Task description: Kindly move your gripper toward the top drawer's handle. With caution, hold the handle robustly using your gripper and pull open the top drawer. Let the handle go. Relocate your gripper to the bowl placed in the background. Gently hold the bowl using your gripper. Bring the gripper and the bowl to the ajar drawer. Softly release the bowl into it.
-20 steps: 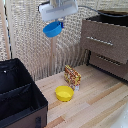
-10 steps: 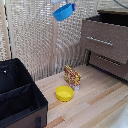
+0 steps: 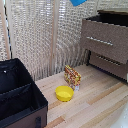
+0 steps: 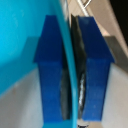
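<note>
Care is what we need now: gripper (image 4: pixel 72 70) clamped on the bowl (image 3: pixel 78 2) rim (high, near the open drawer (image 3: pixel 106 31)), so we carry it level.

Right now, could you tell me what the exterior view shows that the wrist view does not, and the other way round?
Only the exterior view shows the setting: the brown wood-grain dresser with its top drawer pulled out, the round yellow bowl and a small red and yellow box on the wooden floor, and a black bin.

Only the wrist view shows the grasp: the gripper with its blue fingers shut on the thin rim of the bright blue plastic bowl.

Both share that blue bowl, which is just a sliver at the exterior view's top edge.
</note>
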